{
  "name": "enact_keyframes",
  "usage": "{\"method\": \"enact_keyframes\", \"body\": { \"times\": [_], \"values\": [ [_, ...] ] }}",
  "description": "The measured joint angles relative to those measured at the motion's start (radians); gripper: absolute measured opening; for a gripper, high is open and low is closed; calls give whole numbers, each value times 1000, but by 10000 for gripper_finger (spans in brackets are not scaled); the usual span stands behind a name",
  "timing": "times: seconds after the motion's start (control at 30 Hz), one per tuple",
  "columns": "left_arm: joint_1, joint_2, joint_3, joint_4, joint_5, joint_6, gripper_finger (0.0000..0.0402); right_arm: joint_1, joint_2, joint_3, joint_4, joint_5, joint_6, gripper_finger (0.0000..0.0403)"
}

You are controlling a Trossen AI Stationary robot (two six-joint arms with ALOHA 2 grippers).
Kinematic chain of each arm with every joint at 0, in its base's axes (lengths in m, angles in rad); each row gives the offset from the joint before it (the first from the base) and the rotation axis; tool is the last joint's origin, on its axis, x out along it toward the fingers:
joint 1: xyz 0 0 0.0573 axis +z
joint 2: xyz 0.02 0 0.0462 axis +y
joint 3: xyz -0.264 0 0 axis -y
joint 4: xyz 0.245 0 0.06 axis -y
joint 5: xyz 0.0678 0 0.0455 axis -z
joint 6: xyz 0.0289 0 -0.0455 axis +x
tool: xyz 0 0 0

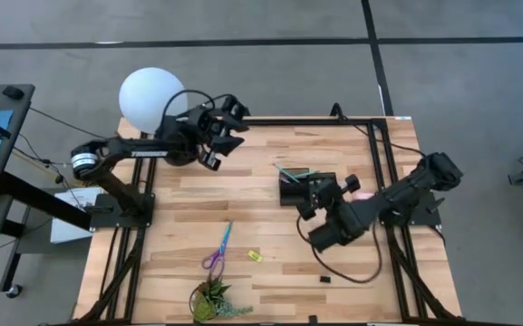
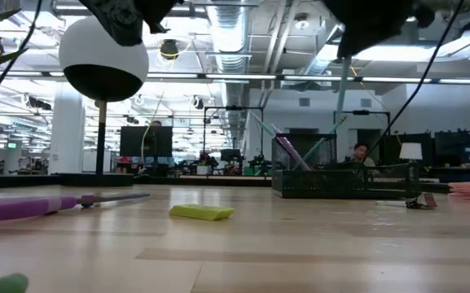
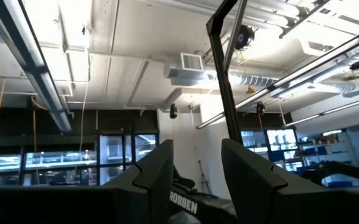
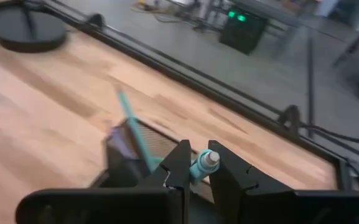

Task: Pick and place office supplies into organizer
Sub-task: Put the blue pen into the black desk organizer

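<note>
My right gripper [image 4: 195, 167], clamped on a teal pen [image 4: 202, 164] over the organizer [image 1: 295, 186], next lowers and releases it inside.

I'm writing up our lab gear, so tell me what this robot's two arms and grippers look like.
Both arms are dark, near-black jointed links. The left arm has a silver ring at one joint; the right arm trails a looping black cable. The left gripper has two flat, angular dark fingers with white lettering, only partly readable, between them. The right gripper has matching black wedge-shaped fingers.
</note>
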Motion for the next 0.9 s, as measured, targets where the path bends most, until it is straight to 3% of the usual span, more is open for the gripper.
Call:
{"method": "enact_keyframes", "body": {
  "times": [0.2,0.5,0.9],
  "values": [
    [1,-25,0,-28,6,29,132,-116,0,-13,47,4,-63,36],
    [1,-26,0,-64,7,71,132,-192,0,-13,355,-43,-366,37],
    [1,-26,0,-67,6,47,132,-258,85,-12,402,-120,-375,39]
  ]
}}
